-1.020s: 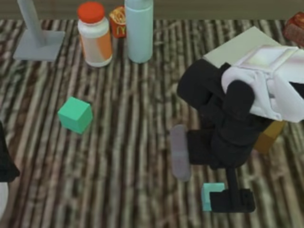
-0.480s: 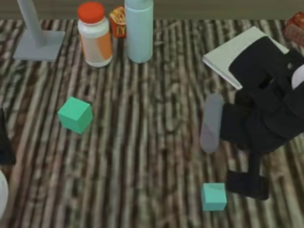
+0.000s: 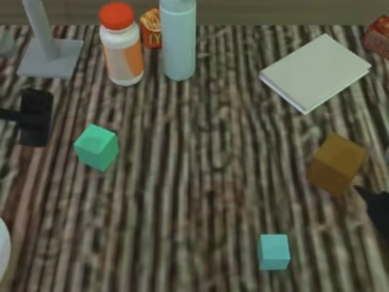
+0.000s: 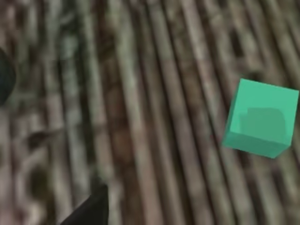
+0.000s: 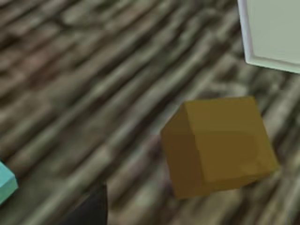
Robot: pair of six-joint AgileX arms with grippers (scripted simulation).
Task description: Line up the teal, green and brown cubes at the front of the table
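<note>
The small teal cube (image 3: 273,251) rests by itself near the front edge of the striped table (image 3: 194,182), right of centre. At mid-left sits the green cube (image 3: 96,146). My left gripper (image 3: 33,117) hovers just left of and behind it, open and empty; the left wrist view shows the green cube (image 4: 260,117) off to one side of a single dark fingertip (image 4: 91,211). The brown cube (image 3: 336,164) lies at mid-right. My right gripper (image 3: 380,210) is at the right edge, just in front of the brown cube (image 5: 220,143), open with nothing in it.
Along the back stand a grey stand (image 3: 48,52), an orange-capped white bottle (image 3: 121,45), a small red-and-yellow box (image 3: 150,27) and a tall pale bottle (image 3: 178,39). A pale flat book (image 3: 315,72) lies at back right, behind the brown cube.
The right arm let go of the teal cube and pulled back to the right edge, uncovering the brown cube. The left gripper came into view beside the green cube.
</note>
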